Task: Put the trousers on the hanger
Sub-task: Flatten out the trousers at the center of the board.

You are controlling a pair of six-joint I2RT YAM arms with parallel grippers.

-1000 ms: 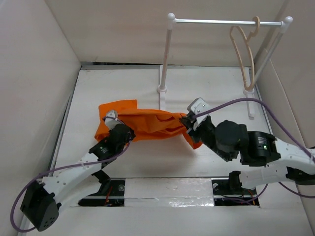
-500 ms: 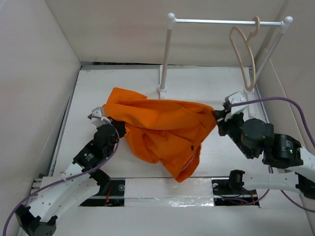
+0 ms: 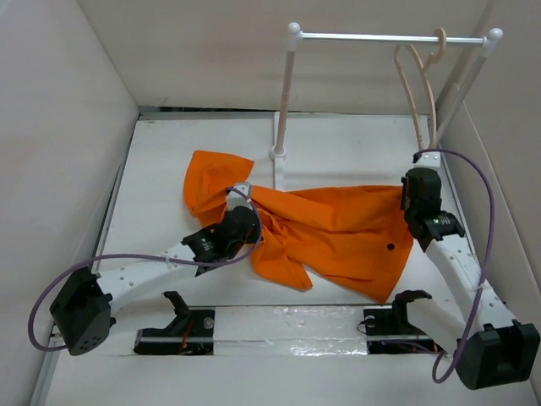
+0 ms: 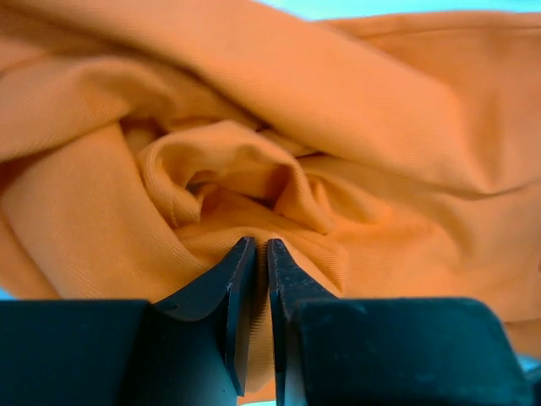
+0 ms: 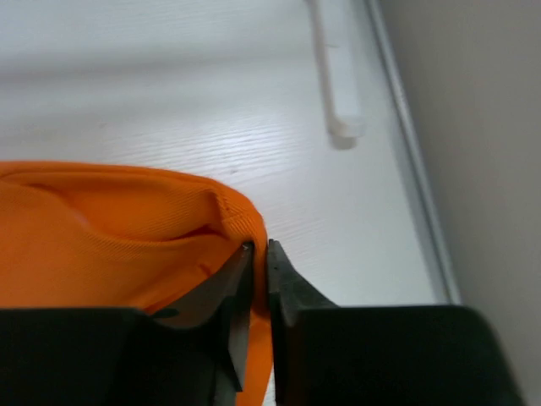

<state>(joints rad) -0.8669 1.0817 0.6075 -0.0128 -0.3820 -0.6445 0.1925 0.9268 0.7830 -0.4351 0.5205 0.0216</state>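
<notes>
Top external view: bright orange fabric trousers (image 3: 338, 233) lie rumpled on the white table (image 3: 161, 161), stretched between the two arms. One crumpled end reaches towards the far left.
Waist button (image 3: 390, 246): a small dark dot on the cloth, near the right arm.
Left gripper (image 4: 260, 245): the left wrist view shows its black fingers drawn nearly together, pinching a bunched fold of the orange cloth.
Right gripper (image 5: 258, 247): the right wrist view shows its fingers clamped on a hemmed edge of the trousers, over the table.
Thin beige hanger (image 3: 409, 89): hooked on the metal rod of the white rack (image 3: 284, 93), at the rod's right end, apart from the trousers.
</notes>
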